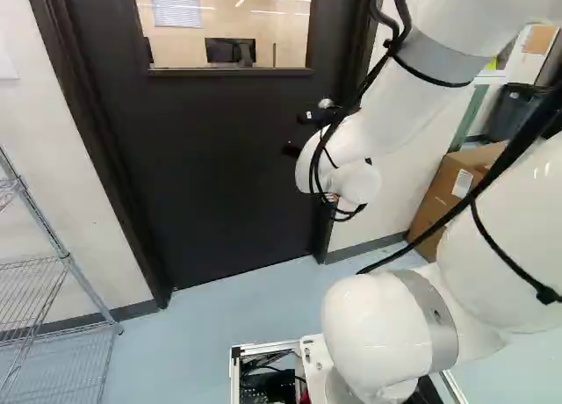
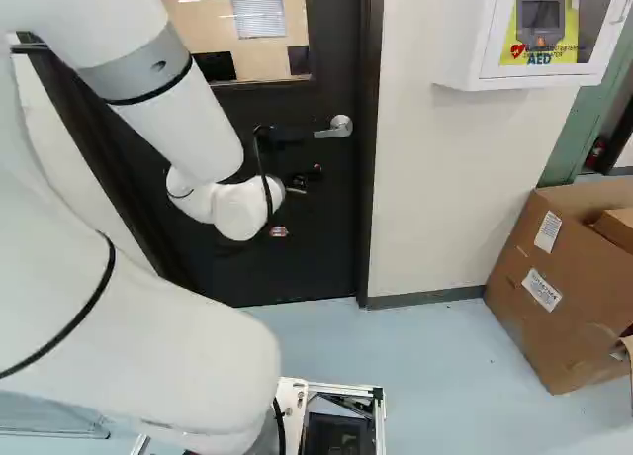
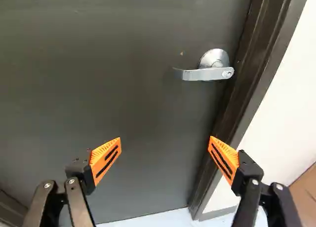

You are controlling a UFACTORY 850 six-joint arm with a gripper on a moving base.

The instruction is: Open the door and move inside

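The dark door (image 1: 224, 158) stands closed in its frame, with a window in its upper part. Its silver lever handle (image 2: 336, 128) shows at the door's right edge in the right base view. The gripper (image 2: 298, 190) is close to the door, lower than the handle and partly hidden by the wrist. In the wrist view the gripper (image 3: 164, 144) has its orange-padded fingers spread wide, nothing between them. The lever (image 3: 205, 74) lies ahead, beyond the fingertips and nearer the finger on the door-frame side, untouched and level.
The door frame (image 2: 369, 178) and pale wall border the handle side. Cardboard boxes (image 2: 554, 277) stand on the floor right of the door, below a white wall cabinet (image 2: 465, 40). A wire shelf (image 1: 61, 255) stands at the left of the left base view.
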